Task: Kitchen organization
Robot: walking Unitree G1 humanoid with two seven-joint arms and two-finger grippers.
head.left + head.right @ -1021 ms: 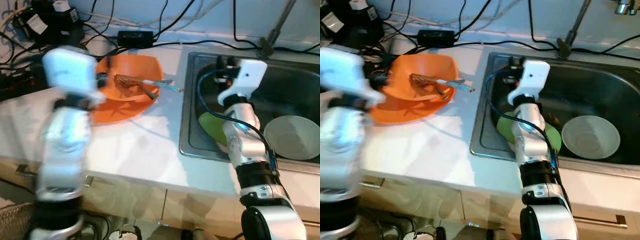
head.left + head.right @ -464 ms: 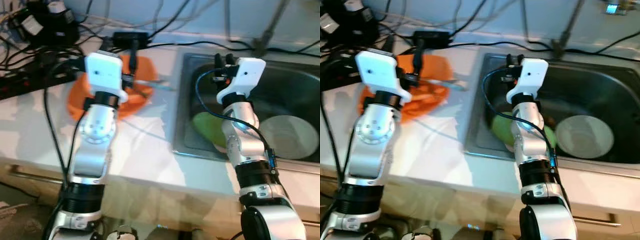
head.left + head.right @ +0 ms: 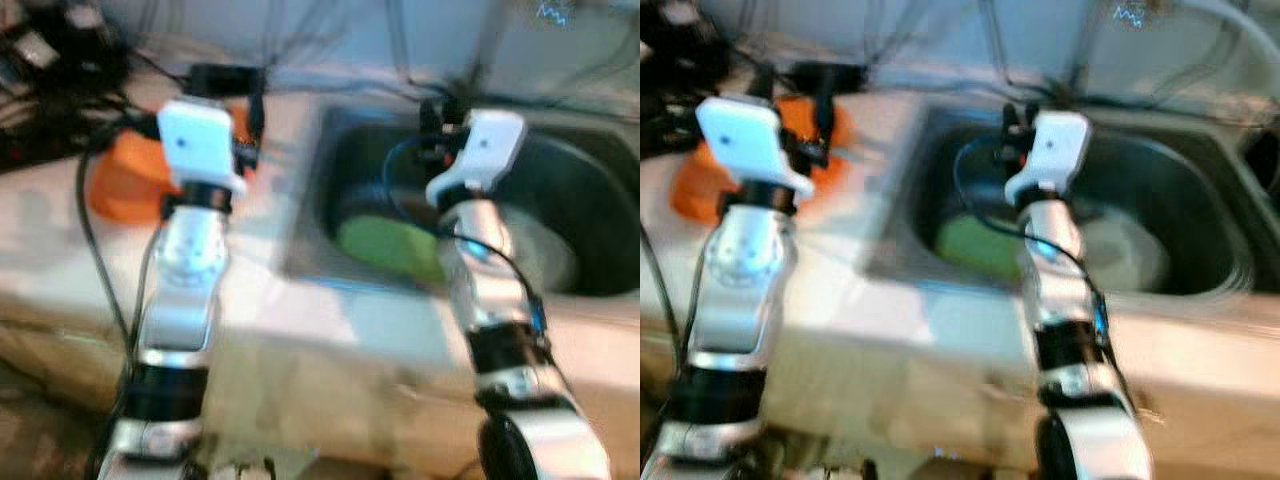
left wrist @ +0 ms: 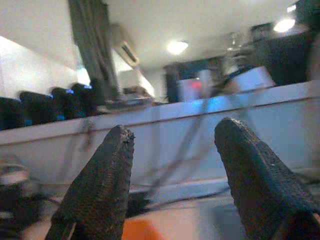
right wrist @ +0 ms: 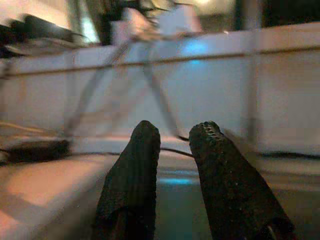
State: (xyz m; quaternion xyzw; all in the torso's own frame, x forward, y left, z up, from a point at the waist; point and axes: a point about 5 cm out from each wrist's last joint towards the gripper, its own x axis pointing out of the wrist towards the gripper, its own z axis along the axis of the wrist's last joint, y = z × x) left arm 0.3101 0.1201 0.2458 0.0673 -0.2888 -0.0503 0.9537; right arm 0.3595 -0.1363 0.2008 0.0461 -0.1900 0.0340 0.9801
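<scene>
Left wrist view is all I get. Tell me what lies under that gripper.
Observer: In the head views the left gripper hangs over the near edge of an orange dish on the counter; blur hides what the dish holds.
Operator: Place the right arm for me.
Observer: The right gripper hangs over the back left part of the sink, its fingers slightly apart with nothing between them.
Operator: List what is in the sink.
Observer: A green plate lies at the left of the basin, and a white plate lies to its right.
</scene>
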